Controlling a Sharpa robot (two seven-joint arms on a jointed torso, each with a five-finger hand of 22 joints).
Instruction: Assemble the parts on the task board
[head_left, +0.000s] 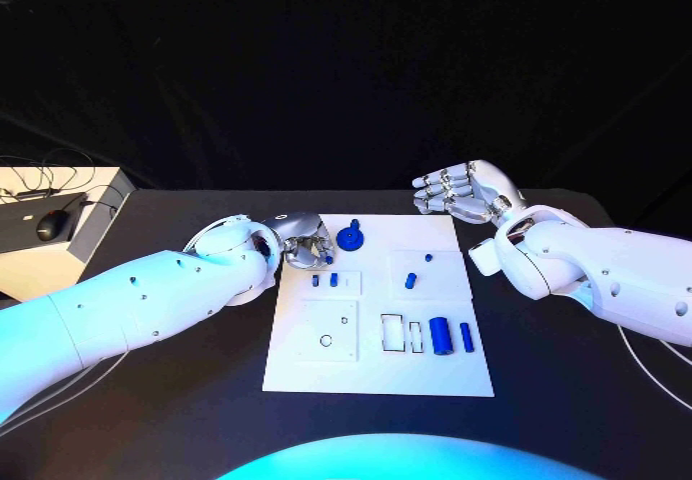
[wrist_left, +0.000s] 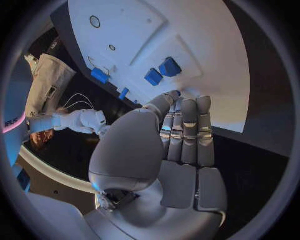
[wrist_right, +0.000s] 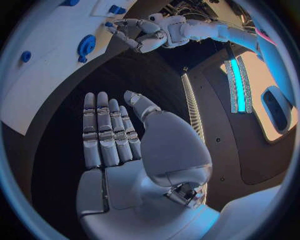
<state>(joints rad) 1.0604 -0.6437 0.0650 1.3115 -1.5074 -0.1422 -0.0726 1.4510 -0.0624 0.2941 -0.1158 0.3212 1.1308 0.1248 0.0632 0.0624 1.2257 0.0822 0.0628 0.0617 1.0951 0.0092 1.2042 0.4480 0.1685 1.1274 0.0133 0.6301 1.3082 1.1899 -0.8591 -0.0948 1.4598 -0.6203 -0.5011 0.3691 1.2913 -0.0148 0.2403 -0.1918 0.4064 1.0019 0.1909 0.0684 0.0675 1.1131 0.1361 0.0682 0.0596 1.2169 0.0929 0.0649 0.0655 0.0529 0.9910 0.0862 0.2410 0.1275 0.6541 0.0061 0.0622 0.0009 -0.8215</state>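
**Mia:** What is by the task board (head_left: 378, 375) on its left side?

**Ben:** The left hand (head_left: 304, 243). It hangs over the board's far left corner. Its fingers are curled, and it holds a small blue part.

**Mia:** Where are the parts?

**Ben:** The others are on the white board, which lies flat on the black bench (head_left: 173, 420). A blue round part (head_left: 351, 238) with a little stem sits near the board's far edge, right beside the left hand. Two small blue blocks (head_left: 326, 281) lie closer to the middle. A blue cylinder (head_left: 441, 335) lies near the board's right side.

**Mia:** Are they hard to pick up?

**Ben:** I think they are light, hard and smooth, like plastic. They may slip. Pinch the cylinder on its long sides, and the round part by its stem.

**Mia:** And on the board's right?

**Ben:** The right hand (head_left: 462, 192), up past the far right corner. It is flat, fingers straight, holding nothing.
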